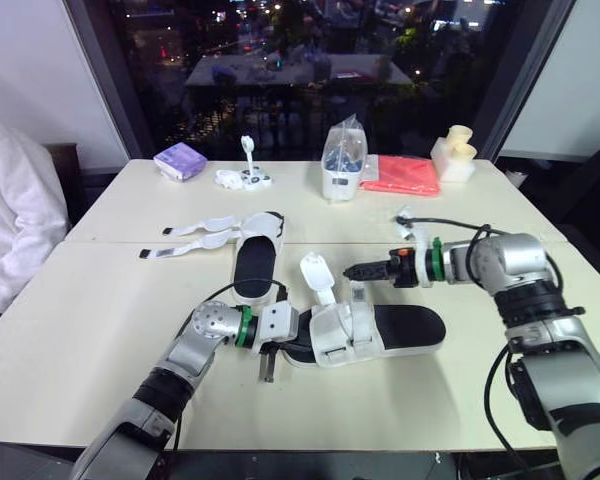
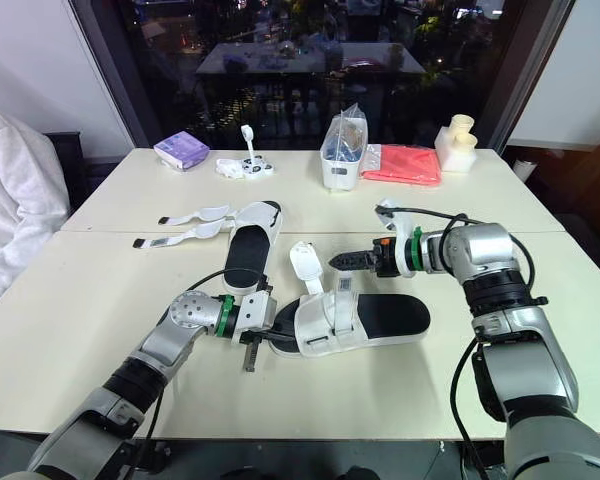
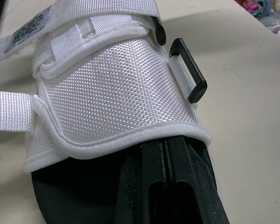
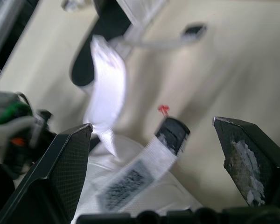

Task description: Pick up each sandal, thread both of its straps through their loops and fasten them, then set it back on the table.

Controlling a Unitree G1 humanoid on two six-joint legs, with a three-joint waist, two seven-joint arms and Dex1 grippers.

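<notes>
table point(image 1: 90, 330) | left claw point(image 1: 271, 348) shut inside sandal point(image 1: 410, 328) end | right claw point(image 1: 356, 271) spread, free

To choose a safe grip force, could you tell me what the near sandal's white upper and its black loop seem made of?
White upper: woven synthetic webbing, probably nylon, matte; a coarse basket weave and stitched piped edges show. Black loop: rigid, smooth, glossy, likely moulded plastic, though coated metal is possible.

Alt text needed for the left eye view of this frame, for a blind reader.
The left gripper rests shut inside one end of the near sandal on a cream table, while the open right gripper hovers by its raised white strap. A second sandal lies behind, both straps unfastened and splayed out.
</notes>
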